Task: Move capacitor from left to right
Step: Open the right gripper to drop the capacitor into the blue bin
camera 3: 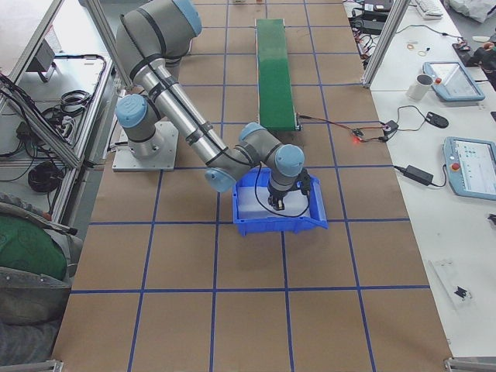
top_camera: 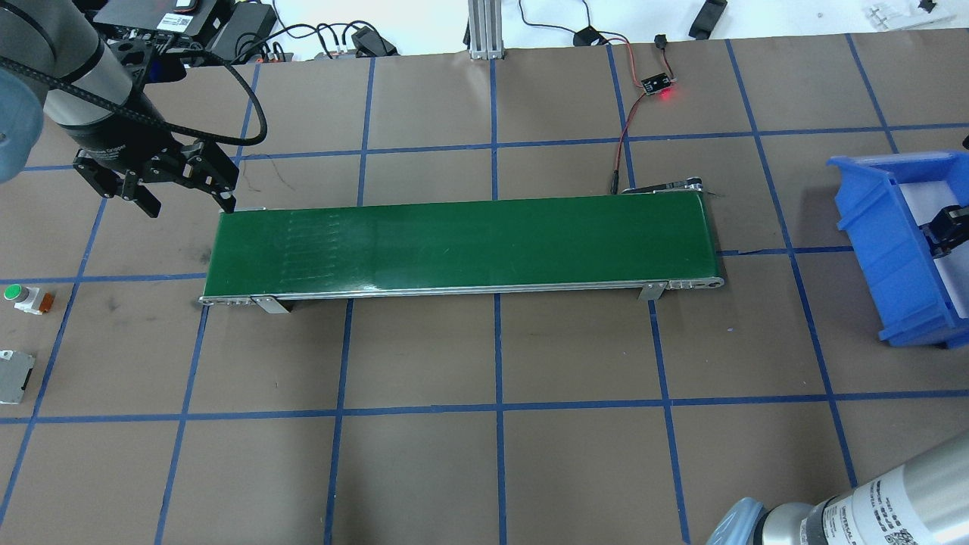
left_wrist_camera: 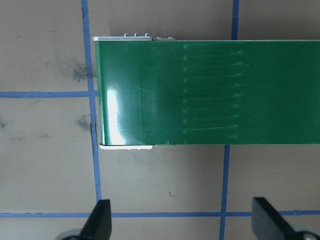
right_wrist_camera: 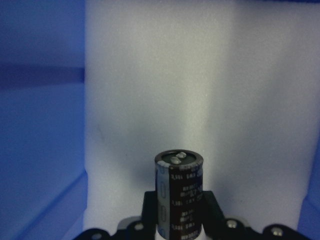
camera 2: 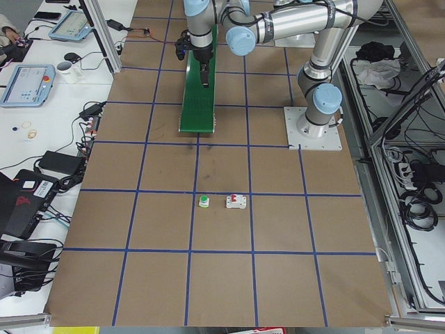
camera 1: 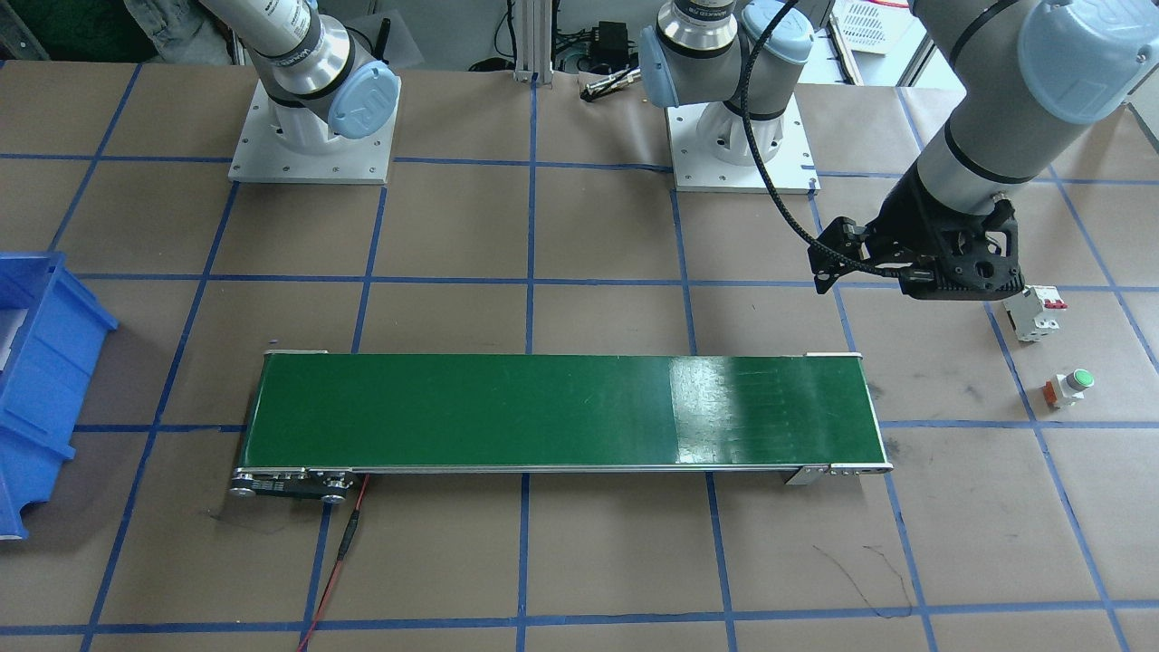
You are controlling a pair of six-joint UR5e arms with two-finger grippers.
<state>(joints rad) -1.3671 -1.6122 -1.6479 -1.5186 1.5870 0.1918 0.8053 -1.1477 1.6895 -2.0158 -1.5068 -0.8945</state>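
The capacitor (right_wrist_camera: 178, 192), a dark glossy cylinder with a silvery end cap, shows in the right wrist view between the black fingers of my right gripper (right_wrist_camera: 178, 215), which is shut on it. It hangs over the white floor of the blue bin (right_wrist_camera: 40, 125). In the exterior right view my right gripper (camera 3: 284, 198) reaches into the bin (camera 3: 318, 217); overhead it (top_camera: 951, 227) shows at the right edge. My left gripper (top_camera: 188, 200) is open and empty just beyond the left end of the green conveyor belt (top_camera: 462, 242); its fingertips (left_wrist_camera: 100, 222) frame bare table.
A white circuit breaker (camera 1: 1035, 312) with red tabs and a green-topped push button (camera 1: 1068, 388) lie on the table on my left. A small lit sensor board (top_camera: 657, 83) with wires sits beyond the belt. The blue bin (top_camera: 870, 227) stands at the far right.
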